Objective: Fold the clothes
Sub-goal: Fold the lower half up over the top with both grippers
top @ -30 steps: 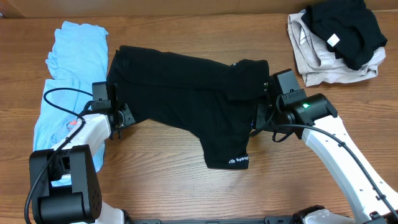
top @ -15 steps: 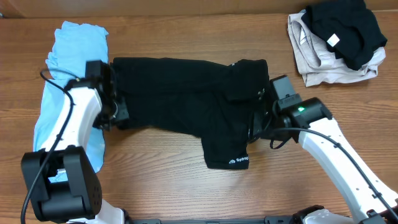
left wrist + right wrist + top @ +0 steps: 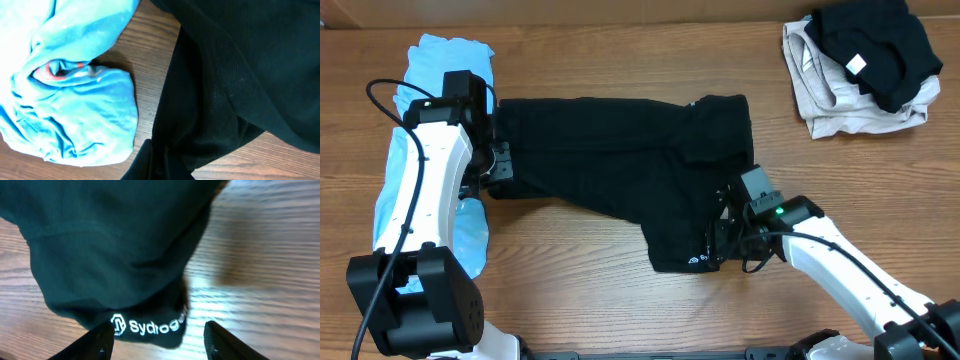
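Nearest to me on the bench (image 3: 580, 300), my right fingers (image 3: 722, 243) stand spread apart and hold nothing, one on each side of the lower hem of the black shorts (image 3: 620, 150). That hem lies flat on the wood just ahead of the tips, and a white logo (image 3: 150, 326) runs along it between them. Above the hem the cloth is smooth, with one seam line crossing the leg.

Farther up and to the left, my left fingers (image 3: 498, 165) are closed on the left edge of the black shorts, and the fabric bunches toward them in slanted folds. From there the shorts lie rightward across the middle of the bench as a long dark band, with one leg reaching down to my right fingers and a doubled flap near the upper right end.

Just beside my left fingers lies a crumpled light blue garment (image 3: 70, 100). At the far right corner, well apart, a black garment (image 3: 870, 40) sits on a beige one (image 3: 820, 100).
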Tool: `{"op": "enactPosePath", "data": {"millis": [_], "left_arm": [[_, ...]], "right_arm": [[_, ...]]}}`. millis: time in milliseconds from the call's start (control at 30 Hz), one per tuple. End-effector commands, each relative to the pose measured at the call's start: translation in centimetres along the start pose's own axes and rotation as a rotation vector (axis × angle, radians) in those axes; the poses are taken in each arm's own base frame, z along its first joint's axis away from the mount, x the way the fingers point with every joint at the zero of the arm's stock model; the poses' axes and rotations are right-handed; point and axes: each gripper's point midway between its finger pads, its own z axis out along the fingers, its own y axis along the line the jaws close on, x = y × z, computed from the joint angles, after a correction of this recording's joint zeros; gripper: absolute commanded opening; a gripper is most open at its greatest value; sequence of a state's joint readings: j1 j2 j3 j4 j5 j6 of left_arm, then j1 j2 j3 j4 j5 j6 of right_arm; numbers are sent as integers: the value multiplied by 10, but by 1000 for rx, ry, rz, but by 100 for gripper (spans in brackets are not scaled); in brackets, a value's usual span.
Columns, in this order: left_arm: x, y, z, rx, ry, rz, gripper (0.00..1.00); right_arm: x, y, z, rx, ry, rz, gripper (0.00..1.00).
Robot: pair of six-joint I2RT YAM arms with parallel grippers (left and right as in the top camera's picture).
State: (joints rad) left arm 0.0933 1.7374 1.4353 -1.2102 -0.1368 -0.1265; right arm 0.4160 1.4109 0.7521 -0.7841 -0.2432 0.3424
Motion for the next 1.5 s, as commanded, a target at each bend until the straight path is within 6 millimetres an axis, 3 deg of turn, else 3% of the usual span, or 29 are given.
{"op": "enactPosePath", "data": {"millis": [0, 267, 633, 700, 800, 900, 1167, 1300, 1467], "left_arm": [[-3, 9, -4, -31, -9, 8, 4], [-2, 9, -4, -30, -7, 4, 4], [-3, 9, -4, -30, -7, 4, 4], [-2, 9, -4, -31, -6, 4, 4], [1, 9, -4, -33, 7, 6, 4], [5, 13, -4, -45, 25, 7, 4], [12, 21, -5, -92, 50, 13, 4], [15, 21, -5, -93, 63, 15, 4], [23, 22, -6, -97, 96, 21, 4]], "right_arm": [[10, 7, 10, -72, 22, -8, 61], [23, -2, 25, -66, 47, 34, 59], [26, 11, 27, -151, 59, 29, 27], [26, 15, 26, -173, 62, 27, 4], [23, 19, 22, -192, 59, 49, 4], [12, 19, 7, -199, 32, 90, 4], [-20, -3, -78, -166, -102, 153, 4], [-26, -10, -103, -151, -121, 159, 4], [-30, -18, -119, -97, -139, 166, 4]]}}
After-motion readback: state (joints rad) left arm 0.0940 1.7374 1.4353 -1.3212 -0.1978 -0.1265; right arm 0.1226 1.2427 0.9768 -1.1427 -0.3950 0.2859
